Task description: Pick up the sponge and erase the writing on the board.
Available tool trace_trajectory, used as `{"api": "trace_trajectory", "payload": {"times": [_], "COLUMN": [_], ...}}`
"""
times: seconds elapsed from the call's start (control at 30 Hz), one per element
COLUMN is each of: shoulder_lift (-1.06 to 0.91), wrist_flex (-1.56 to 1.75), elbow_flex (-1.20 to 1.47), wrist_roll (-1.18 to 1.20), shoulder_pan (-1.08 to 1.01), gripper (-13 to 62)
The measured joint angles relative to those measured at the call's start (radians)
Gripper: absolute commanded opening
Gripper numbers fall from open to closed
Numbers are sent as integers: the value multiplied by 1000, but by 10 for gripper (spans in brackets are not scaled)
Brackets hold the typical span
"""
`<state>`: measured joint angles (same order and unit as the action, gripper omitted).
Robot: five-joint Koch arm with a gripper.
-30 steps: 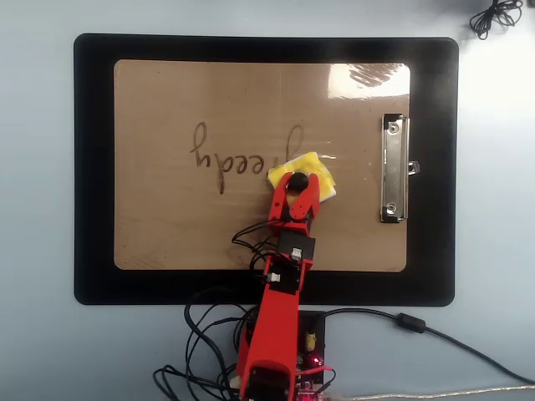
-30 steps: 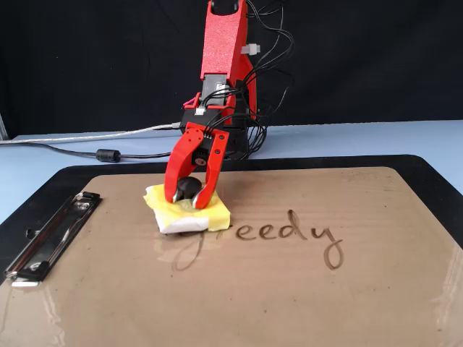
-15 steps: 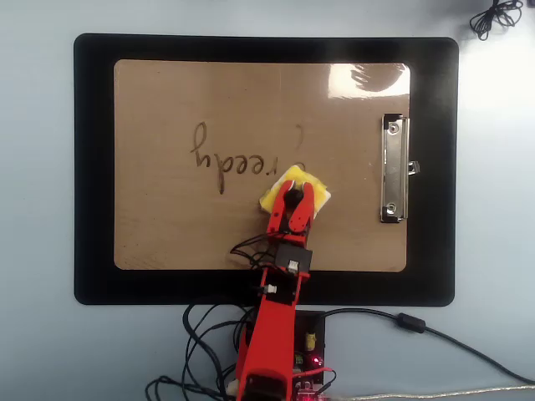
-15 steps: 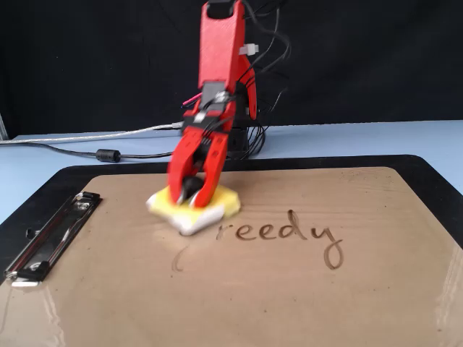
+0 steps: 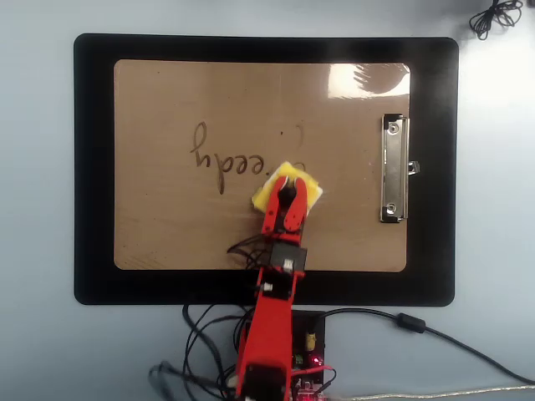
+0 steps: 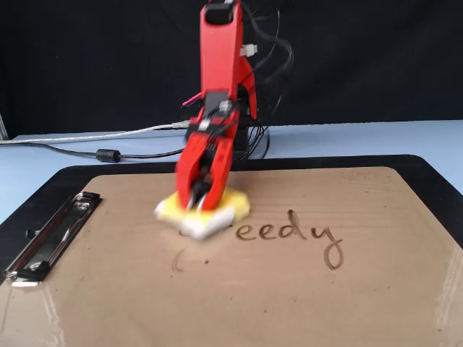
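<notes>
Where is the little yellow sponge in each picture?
Overhead view: the sponge sits near the middle of the board, under the red tool, just right of the writing.
Fixed view: the sponge is left of centre, blurred, under the tool, just left of the writing.
Shared landmark: the silver clip, at the right in the overhead view, at the left in the fixed view.

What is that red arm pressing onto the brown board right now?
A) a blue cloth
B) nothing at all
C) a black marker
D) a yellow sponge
D: the jaws grip a yellow sponge resting on the board, at the start of the writing.
</notes>
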<state>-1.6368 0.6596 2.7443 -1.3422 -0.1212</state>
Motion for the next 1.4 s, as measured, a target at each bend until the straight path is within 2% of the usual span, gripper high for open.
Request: {"api": "trace_trajectory", "payload": {"times": [0.03,0.07,0.13,0.23,0.3,0.4,0.5,0.53,0.6,0.77,0.83,0.9,1.0,1.03,1.1,1.2,1.27,1.33,1.37,1.4], "shoulder_lift": [-103,-110,12,436,624,563,273,238,265,712,698,540,175,121,181,569,767,770,729,612], "wrist_flex": [-26,-51,-64,-61,-44,-35,-29,-31,-29,-9,-3,-2,-3,-12,-20,-21,-6,-2,0,0], "elbow_flex": [57,49,-118,-637,-833,-710,-304,-256,-316,-923,-868,-617,-169,-133,-244,-762,-991,-931,-868,-690], "wrist_roll": [2,5,0,0,0,-2,-2,-3,-2,-3,-2,-3,-3,-3,-9,-26,-29,-28,-28,-31], "shoulder_pan": [-3,0,-2,-64,-91,-97,-130,-133,-135,-130,-130,-135,-115,-106,-80,-74,-72,-61,-49,-12], "gripper": [-80,-80,-80,-80,-80,-80,-80,-80,-80,-80,-80,-80,-80,-80,-80,-80,-79,-80,-80,-80]}}
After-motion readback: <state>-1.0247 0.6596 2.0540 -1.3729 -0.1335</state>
